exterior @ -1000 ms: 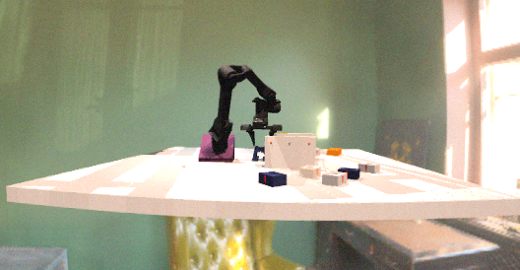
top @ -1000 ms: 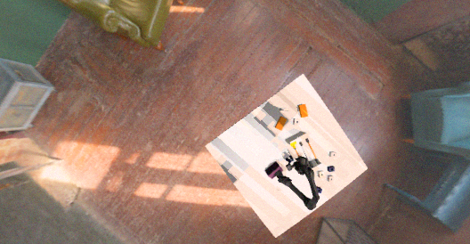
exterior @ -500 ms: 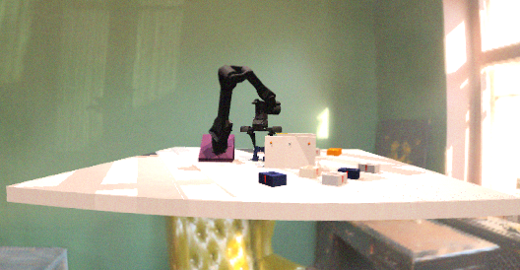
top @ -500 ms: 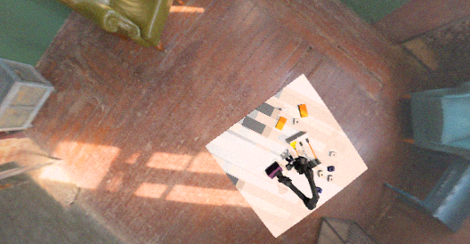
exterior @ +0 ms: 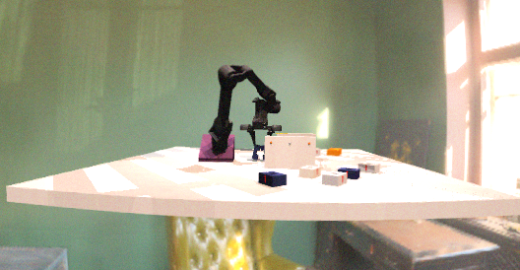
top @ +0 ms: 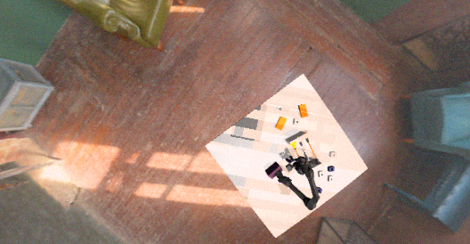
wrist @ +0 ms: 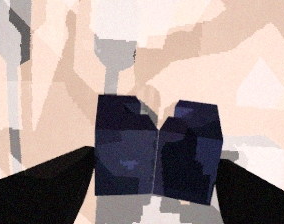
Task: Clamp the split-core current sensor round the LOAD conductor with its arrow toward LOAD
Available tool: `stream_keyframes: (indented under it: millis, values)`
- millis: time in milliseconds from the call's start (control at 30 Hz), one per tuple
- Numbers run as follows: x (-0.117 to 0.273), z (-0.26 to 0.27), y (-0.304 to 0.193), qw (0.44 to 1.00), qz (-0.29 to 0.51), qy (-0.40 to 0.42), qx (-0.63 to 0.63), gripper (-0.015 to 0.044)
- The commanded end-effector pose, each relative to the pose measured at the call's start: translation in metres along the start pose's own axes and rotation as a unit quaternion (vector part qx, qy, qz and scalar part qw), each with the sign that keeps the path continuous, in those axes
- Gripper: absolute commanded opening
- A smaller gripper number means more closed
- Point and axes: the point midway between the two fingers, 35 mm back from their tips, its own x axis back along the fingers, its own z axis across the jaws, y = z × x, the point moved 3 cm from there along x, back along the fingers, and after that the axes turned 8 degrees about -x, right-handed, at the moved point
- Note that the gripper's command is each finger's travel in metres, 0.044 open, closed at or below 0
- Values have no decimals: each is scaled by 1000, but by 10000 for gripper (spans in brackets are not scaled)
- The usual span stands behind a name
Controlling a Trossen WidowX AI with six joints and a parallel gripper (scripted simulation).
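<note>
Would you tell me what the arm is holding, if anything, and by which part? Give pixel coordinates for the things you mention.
The pincer (exterior: 258,152) (wrist: 155,163) holds the dark blue split-core sensor (wrist: 127,162), one finger against the outer side of each of its two halves.

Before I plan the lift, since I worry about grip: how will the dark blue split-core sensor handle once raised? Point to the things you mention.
The dark blue split-core sensor (exterior: 258,153) (wrist: 125,162) looks rigid: flat-faced, blocky halves. It may hinge at the seam, given the V-shaped gap above it. Its flat sides, between both fingertips, suggest little rolling.

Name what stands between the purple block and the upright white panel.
The dark blue sensor, gripped by the end effector; the exterior view shows both there.
</note>
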Motion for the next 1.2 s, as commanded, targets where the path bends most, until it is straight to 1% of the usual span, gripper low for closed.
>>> stream_keyframes:
  millis: [0, 500, 667, 800, 1000, 1167]
  values:
    - [18, 3, -4, 1000, 7, 3, -4, 0]
    - [89, 4, -3, 1000, 4, 3, 0, 0]
    - [96, 3, -1, 1000, 4, 5, 0, 0]
    - [100, 1, 0, 999, 5, 36, -5, 0]
    - [113, 0, 0, 992, 17, 122, -18, 0]
    - [113, 8, -1, 991, 19, 129, -20, 0]
